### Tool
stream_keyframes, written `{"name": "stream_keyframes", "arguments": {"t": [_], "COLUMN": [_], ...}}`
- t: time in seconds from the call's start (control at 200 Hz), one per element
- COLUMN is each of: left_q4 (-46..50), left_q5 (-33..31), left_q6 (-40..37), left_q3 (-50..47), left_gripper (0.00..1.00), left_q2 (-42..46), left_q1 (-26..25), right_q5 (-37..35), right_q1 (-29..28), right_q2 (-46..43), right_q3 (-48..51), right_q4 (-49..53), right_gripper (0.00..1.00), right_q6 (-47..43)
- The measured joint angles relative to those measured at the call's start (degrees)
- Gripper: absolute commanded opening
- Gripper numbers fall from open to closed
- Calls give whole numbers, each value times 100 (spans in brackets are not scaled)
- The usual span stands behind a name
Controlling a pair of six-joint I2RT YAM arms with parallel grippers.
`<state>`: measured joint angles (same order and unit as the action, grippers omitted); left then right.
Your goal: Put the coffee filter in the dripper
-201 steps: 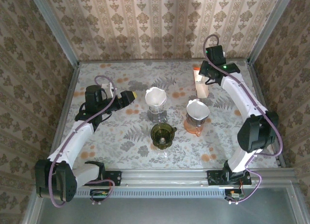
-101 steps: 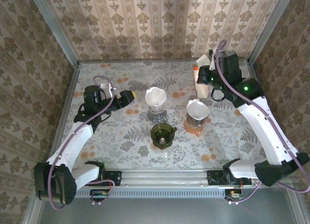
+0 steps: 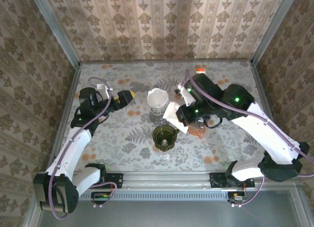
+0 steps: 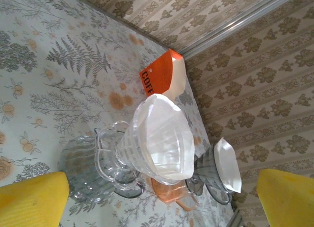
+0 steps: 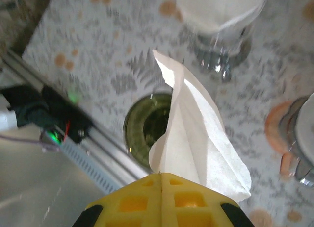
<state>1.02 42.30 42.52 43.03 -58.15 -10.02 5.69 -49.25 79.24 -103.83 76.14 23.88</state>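
— Jaws of the right gripper point(image 5: 161, 185), how do they stand?
— Pressed together on one edge of the coffee filter point(image 5: 196, 134). The left gripper point(image 3: 127, 96) has its yellow fingers point(image 4: 30, 200) spread wide, with nothing between them.
— And the arms?
— The right arm point(image 3: 265, 126) reaches across to the middle of the table point(image 3: 122, 138), wrist bent downward. The left arm point(image 3: 73, 141) stretches forward on its own side. Its gripper is roughly level and points at the clear dripper point(image 4: 157, 143), near it but apart.
— What is around?
— A tabletop printed with ferns and orange flowers, wallpaper walls point(image 3: 162, 26) on three sides, a metal rail point(image 3: 167, 178) at the near edge. An orange filter box point(image 4: 164, 75) stands at the back. The clear dripper already has a white paper inside, and so has another dripper point(image 4: 218, 168) on an orange base point(image 4: 171, 200).
— Where is the filter?
— Over the green dripper point(image 5: 147, 124), at its far right rim. It is white, folded into a flat cone, slightly open along one side. Whether it touches the rim, I cannot tell.
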Motion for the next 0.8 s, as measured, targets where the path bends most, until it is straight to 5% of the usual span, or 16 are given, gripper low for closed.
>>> {"name": "stream_keyframes", "arguments": {"t": [0.36,0.8], "left_q4": [-564,-339], "left_q5": [553,614], "left_q6": [308,205], "left_q3": [-118,-118], "left_gripper": [90,92], "left_q2": [15,166], "left_q1": [11,48], "right_q5": [39,173], "right_q1": [-293,-656], "right_q2": [828,1766], "right_q3": [-476,-896], "right_q4": [857,1049], "right_gripper": [0,0], "right_q6": [203,201]}}
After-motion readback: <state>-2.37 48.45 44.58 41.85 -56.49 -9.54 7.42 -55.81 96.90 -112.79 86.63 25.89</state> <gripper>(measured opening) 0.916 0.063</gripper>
